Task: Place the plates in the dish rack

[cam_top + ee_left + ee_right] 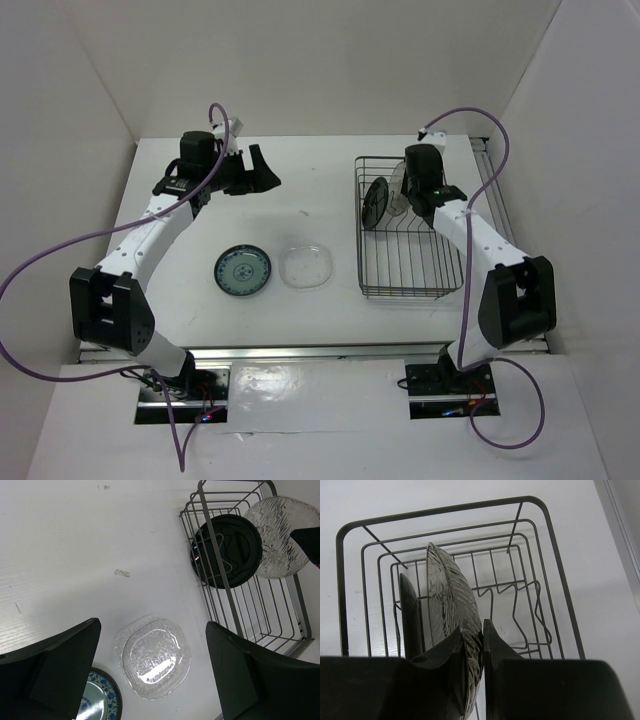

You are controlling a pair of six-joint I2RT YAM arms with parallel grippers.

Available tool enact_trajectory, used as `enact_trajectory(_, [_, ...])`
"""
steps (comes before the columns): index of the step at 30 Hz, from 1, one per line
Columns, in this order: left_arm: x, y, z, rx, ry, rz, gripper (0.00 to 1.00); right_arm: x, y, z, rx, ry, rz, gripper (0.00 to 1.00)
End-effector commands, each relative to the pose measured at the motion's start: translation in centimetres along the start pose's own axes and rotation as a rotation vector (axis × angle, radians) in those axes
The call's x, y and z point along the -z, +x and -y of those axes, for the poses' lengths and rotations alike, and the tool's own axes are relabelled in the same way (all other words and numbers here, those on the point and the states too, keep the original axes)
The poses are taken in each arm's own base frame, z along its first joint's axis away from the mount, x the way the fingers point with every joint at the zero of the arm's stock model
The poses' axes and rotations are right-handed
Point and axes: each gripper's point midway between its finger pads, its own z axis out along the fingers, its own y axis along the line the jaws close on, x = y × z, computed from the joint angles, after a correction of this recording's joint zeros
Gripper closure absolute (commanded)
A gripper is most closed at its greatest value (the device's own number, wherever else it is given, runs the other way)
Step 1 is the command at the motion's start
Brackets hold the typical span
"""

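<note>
White walls box in a white table (320, 180), and we read places off the overhead view as a clock dial. At 3 o'clock sits the dish rack (415, 270), a dark wire basket. Toward its 11 o'clock corner the black plate (376, 203) stands on edge among the dividers. Just beside it, on its 3 o'clock side, the textured glass plate (445, 595) is upright too. The right gripper (474, 647) is clamped on that plate's rim, one finger on each face. Whether its lower edge is seated in a slot we cannot tell.

The left gripper (262, 172) hangs at 11 o'clock over the table, jaws spread wide with nothing between them. Two plates lie flat on the table: the teal patterned plate (243, 270) at 7 o'clock and a clear rounded-square plate (306, 266) at 6 o'clock, near each other but apart.

We judge the glass pieces to be light, stiff and slick, and brittle against the wire, so a firm pinch and a gentle set-down would suit. The flat ones offer only their raised rim as a hold. We would take that rim at the edge nearest the free gripper, tilting the plate up before lifting it.
</note>
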Motion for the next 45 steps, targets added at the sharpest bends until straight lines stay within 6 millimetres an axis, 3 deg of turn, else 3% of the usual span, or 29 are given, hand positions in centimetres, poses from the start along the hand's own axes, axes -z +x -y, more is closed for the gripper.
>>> enact_trajectory(1, [0.5,-1.9,1.3,-0.045,0.036,0.048,0.00,0.0,-3.1,-0.9,-0.041,-0.016,0.076,0.95])
enact_trajectory(6, [0.5,-1.8,1.4,-0.045,0.044,0.045,0.00,-0.6,-2.4,-1.0,-0.032,-0.012,0.059,0.72])
enact_trajectory(8, [0.5,-1.8,1.4,-0.045,0.044,0.045,0.00,-0.8,-2.4,-1.3,-0.031,-0.020,0.055,0.72])
enact_trajectory(17, [-0.4,-1.1,0.9,-0.022,0.042,0.017,0.00,-0.5,-3.1,-1.7,-0.032,-0.022,0.066,0.41])
enact_trajectory(18, [-0.4,-0.9,0.7,-0.018,0.029,0.013,0.00,-0.5,-3.1,-1.5,-0.033,-0.013,0.069,0.21])
enact_trajectory(19, [-0.6,-0.7,0.5,-0.014,0.026,0.006,0.00,-0.2,-3.5,-1.4,-0.037,-0.016,0.078,0.07])
enact_trajectory(20, [-0.6,-0.6,0.2,-0.011,0.010,0.003,0.00,-0.2,-3.6,-1.3,-0.038,-0.005,0.080,0.00])
enact_trajectory(25, [-0.5,-0.6,-1.8,0.047,-0.119,0.001,0.00,1.8,-5.5,-0.4,-0.058,0.006,0.122,0.00])
enact_trajectory(26, [0.2,-1.3,-3.9,0.097,-0.269,0.034,0.00,2.3,-5.8,-0.4,-0.060,-0.004,0.126,0.00])
enact_trajectory(28, [2.0,-0.7,-5.5,0.128,-0.409,-0.008,0.00,4.2,-7.1,-0.2,-0.076,-0.034,0.156,0.00])
enact_trajectory(30, [4.7,-0.8,-7.0,0.183,-0.559,0.036,0.00,5.3,-6.3,-0.6,-0.084,-0.094,0.147,0.00])
enact_trajectory(31, [5.4,0.8,-8.1,0.214,-0.604,0.015,0.00,6.9,-7.3,-0.4,-0.111,-0.124,0.185,0.00])
enact_trajectory(32, [6.9,1.2,-8.2,0.268,-0.622,0.042,0.00,7.2,-6.1,-0.6,-0.150,-0.147,0.171,0.00])
enact_trajectory(34, [7.9,3.4,-9.3,0.335,-0.628,0.015,0.00,8.7,-6.0,-2.1,-0.165,-0.274,0.190,0.00])
enact_trajectory(35, [8.4,5.9,-10.9,0.405,-0.635,-0.036,0.00,9.7,-5.7,-2.4,-0.176,-0.318,0.188,0.00])
enact_trajectory(37, [9.8,8.0,-12.1,0.474,-0.656,-0.057,0.00,10.8,-4.8,-4.6,-0.166,-0.442,0.152,0.00])
enact_trajectory(38, [10.3,10.3,-13.1,0.537,-0.686,-0.083,0.00,11.4,-5.1,-4.9,-0.165,-0.474,0.158,0.00])
enact_trajectory(41, [12.1,14.6,-12.7,0.618,-0.700,-0.074,0.00,12.9,-3.6,-6.1,-0.155,-0.545,0.140,0.00])
enact_trajectory(45, [13.1,16.6,-12.6,0.704,-0.703,0.013,0.00,13.0,-2.1,-6.7,-0.155,-0.578,0.120,0.00])
